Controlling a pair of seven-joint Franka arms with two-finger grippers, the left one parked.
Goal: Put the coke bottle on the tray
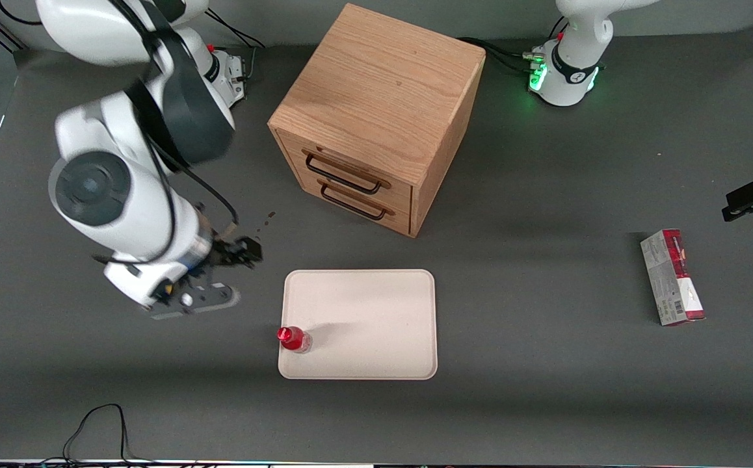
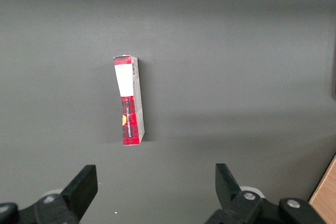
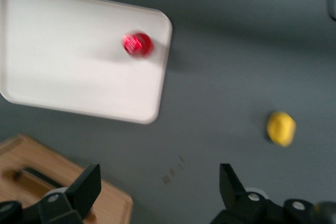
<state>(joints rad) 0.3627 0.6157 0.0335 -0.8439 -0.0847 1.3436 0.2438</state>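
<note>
The coke bottle (image 1: 294,338), with a red cap and red label, stands upright on the cream tray (image 1: 376,312), in the tray's corner nearest the front camera on the working arm's side. It also shows on the tray (image 3: 63,61) in the right wrist view (image 3: 137,44). My right gripper (image 1: 237,252) hangs above the table, away from the tray toward the working arm's end and farther from the front camera than the bottle. Its fingers (image 3: 84,187) are spread wide with nothing between them.
A wooden drawer cabinet (image 1: 376,117) stands farther from the front camera than the tray; its corner shows in the right wrist view (image 3: 58,182). A yellow lemon-like lump (image 3: 281,128) lies on the table beside the tray. A red-and-grey carton (image 1: 672,276) lies toward the parked arm's end.
</note>
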